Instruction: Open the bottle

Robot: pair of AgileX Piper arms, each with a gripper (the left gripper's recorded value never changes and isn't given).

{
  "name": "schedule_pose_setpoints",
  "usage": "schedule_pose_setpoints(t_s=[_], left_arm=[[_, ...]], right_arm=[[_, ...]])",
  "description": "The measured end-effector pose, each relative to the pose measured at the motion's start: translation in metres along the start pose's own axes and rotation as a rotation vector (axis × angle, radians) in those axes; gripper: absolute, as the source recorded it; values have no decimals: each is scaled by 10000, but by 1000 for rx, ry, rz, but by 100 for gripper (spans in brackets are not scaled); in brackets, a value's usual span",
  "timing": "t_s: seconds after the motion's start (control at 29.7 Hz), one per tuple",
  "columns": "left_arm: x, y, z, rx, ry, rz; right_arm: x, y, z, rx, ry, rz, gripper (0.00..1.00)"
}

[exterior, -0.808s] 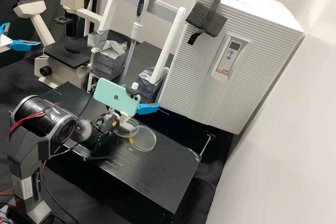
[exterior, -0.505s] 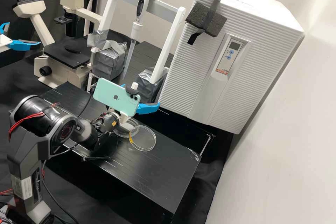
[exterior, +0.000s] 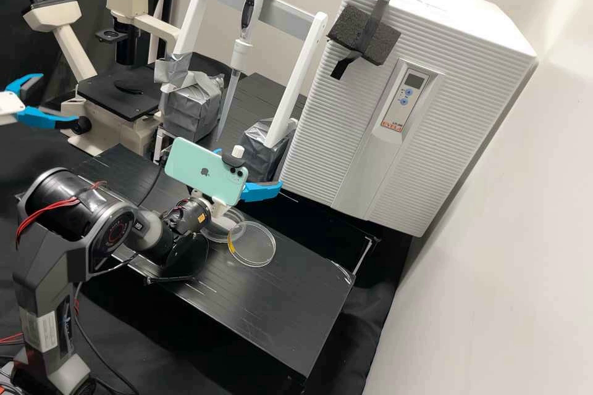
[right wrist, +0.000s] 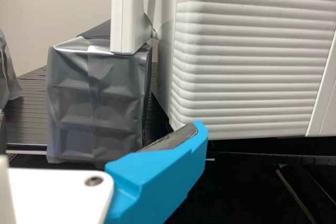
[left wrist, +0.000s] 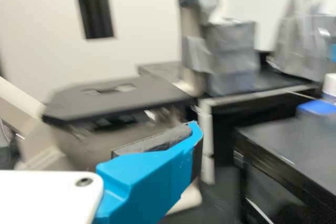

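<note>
The bottle's white cap (exterior: 237,150) pokes up behind a mint-green phone (exterior: 207,171) mounted on my right arm; the phone hides the bottle's body. My right gripper (exterior: 239,171) sits at the raised platform's back edge, wide open, one blue finger (exterior: 262,190) jutting toward the white machine. That cap (left wrist: 331,84) and blue finger also appear at the edge of the left wrist view. My left gripper (exterior: 52,99) hangs open at the far left, in front of the microscope, well apart from the bottle. One own finger (left wrist: 152,174) shows in the left wrist view, one (right wrist: 157,177) in the right.
Two clear petri dishes (exterior: 252,244) lie on the black platform (exterior: 278,308) under the right arm. A microscope (exterior: 105,92), a pipette (exterior: 244,31) on a white stand with tape-wrapped feet (exterior: 191,102), and a large ridged white machine (exterior: 407,92) crowd the back.
My left gripper has dropped lower at the far left, now level with the microscope's base. The right arm and the bottle have stayed put.
</note>
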Motion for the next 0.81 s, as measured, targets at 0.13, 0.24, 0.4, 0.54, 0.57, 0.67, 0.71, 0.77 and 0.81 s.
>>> schedule_pose_setpoints(t_s=[0.13, 0.24, 0.4, 0.54, 0.57, 0.67, 0.71, 0.77, 0.81], left_arm=[[-124, -110, 23, -50, -44, -66], [-210, -172, -1, -100, -39, -101], [-300, -229, -27, -144, -42, -141], [-340, -264, -4, -140, -81, -175], [-341, -268, 5, -137, -91, -180], [-342, -295, 22, -133, -114, -198], [-342, -303, 22, -134, -116, -202], [-341, -324, 26, -138, -124, -214], [-340, -327, 24, -143, -122, -215]], right_arm=[[0, 0, 0, 0, 0, 0, 100], [0, 0, 0, 0, 0, 0, 100], [0, 0, 0, 0, 0, 0, 100], [0, 0, 0, 0, 0, 0, 100], [0, 0, 0, 0, 0, 0, 100], [0, 0, 0, 0, 0, 0, 100], [0, 0, 0, 0, 0, 0, 100], [0, 0, 0, 0, 0, 0, 100], [0, 0, 0, 0, 0, 0, 100]])
